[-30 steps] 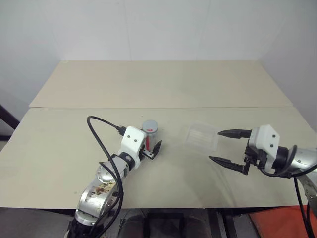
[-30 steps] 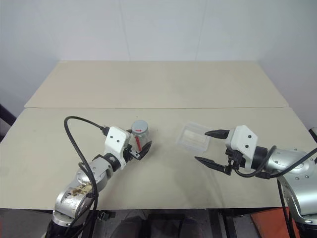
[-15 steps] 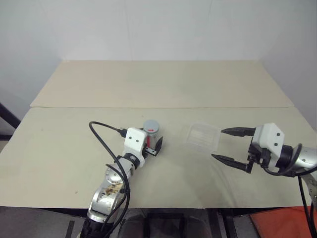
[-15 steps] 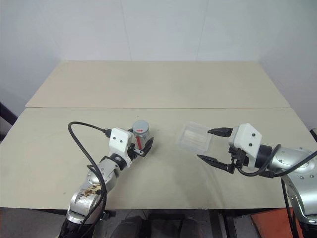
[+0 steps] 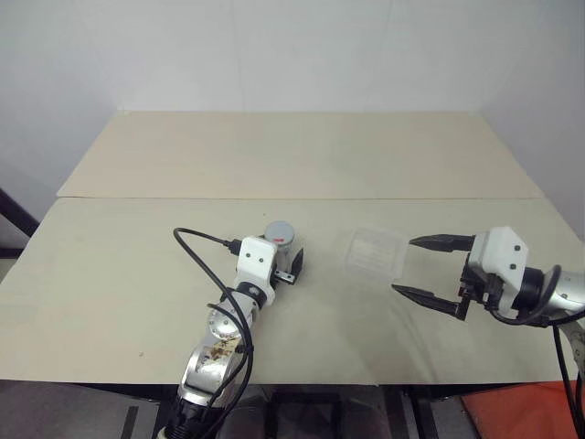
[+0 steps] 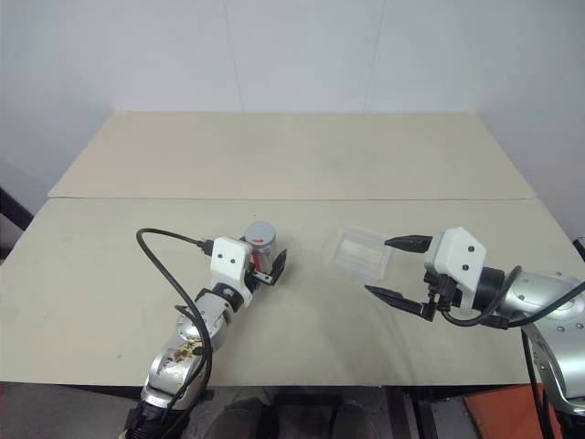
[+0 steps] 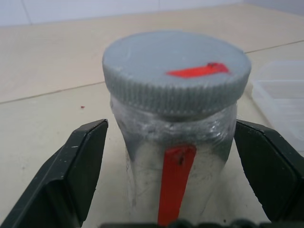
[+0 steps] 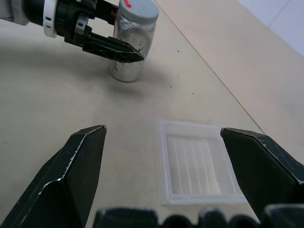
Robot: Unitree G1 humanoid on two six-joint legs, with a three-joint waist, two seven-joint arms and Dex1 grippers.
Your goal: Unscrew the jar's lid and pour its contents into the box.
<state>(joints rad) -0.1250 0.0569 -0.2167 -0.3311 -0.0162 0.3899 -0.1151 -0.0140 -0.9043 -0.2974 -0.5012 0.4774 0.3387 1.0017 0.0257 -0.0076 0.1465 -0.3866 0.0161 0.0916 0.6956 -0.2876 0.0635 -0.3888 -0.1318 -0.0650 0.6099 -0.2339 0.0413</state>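
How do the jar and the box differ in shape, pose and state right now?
The jar is an upright cylinder; the box is a shallow flat rectangle. The jar is capped by the grey lid; the box lies open on top. The jar stands between the open left gripper's fingers; the box lies ahead of the open right gripper, not between its fingers. Both are clear and rest on the table.

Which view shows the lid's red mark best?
The left wrist view: the lid is close, its red mark plain. In the head views it is a small grey disc; in the right wrist view its edge shows beyond the left gripper.
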